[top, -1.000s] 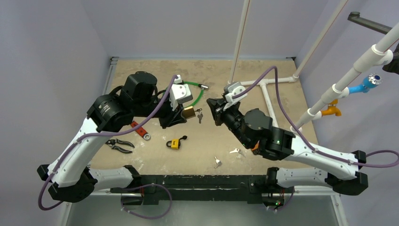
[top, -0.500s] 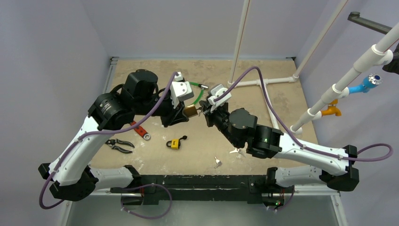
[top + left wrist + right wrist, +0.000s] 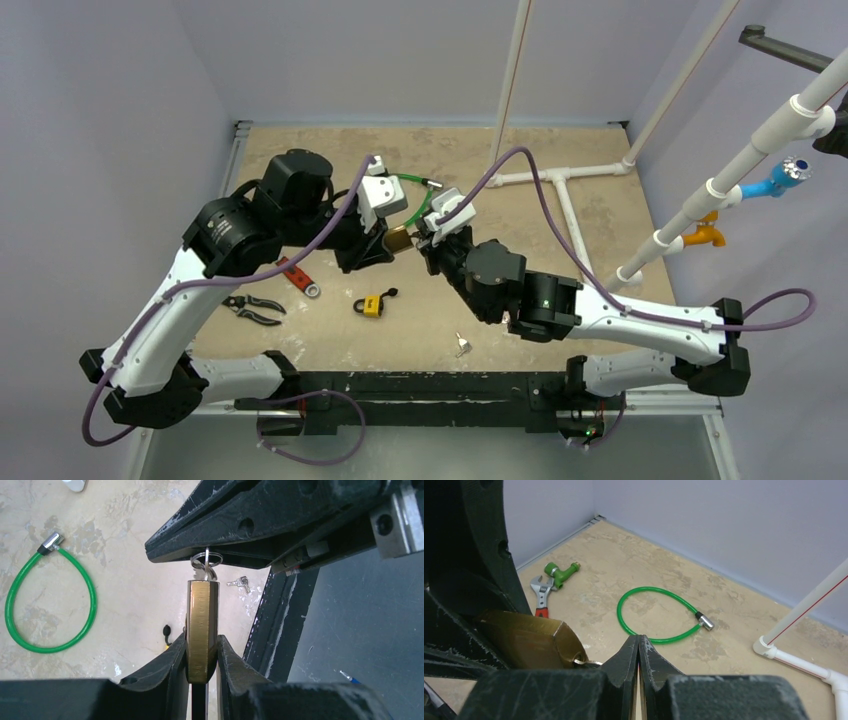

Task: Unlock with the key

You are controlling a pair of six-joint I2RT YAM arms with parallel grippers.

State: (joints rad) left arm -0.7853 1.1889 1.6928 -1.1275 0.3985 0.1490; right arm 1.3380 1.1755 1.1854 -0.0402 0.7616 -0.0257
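Observation:
A brass padlock [image 3: 401,238] [image 3: 202,625] is clamped edge-on between my left gripper's [image 3: 202,643] fingers, above the table. A silver key [image 3: 204,569] with a ring sticks out of the lock's end that faces the right arm. My right gripper [image 3: 638,641] [image 3: 426,246] is shut, fingertips pressed together with nothing showing between them. It sits right at the key: the key ring [image 3: 585,662] lies against the outer side of its left finger, beside the padlock [image 3: 524,639]. In the left wrist view the ring shows whole in front of the right gripper's black fingers [image 3: 235,525].
A green cable lock [image 3: 425,200] [image 3: 656,615] lies on the table behind the grippers. A small yellow padlock [image 3: 372,304], pliers [image 3: 255,310], a red-handled wrench [image 3: 298,277] and loose keys [image 3: 462,344] lie nearer the front. White pipes [image 3: 560,190] stand at the right.
My right arm has moved a little left and down, with its shut fingertips now at the key end of the padlock. The left arm and the padlock have stayed put.

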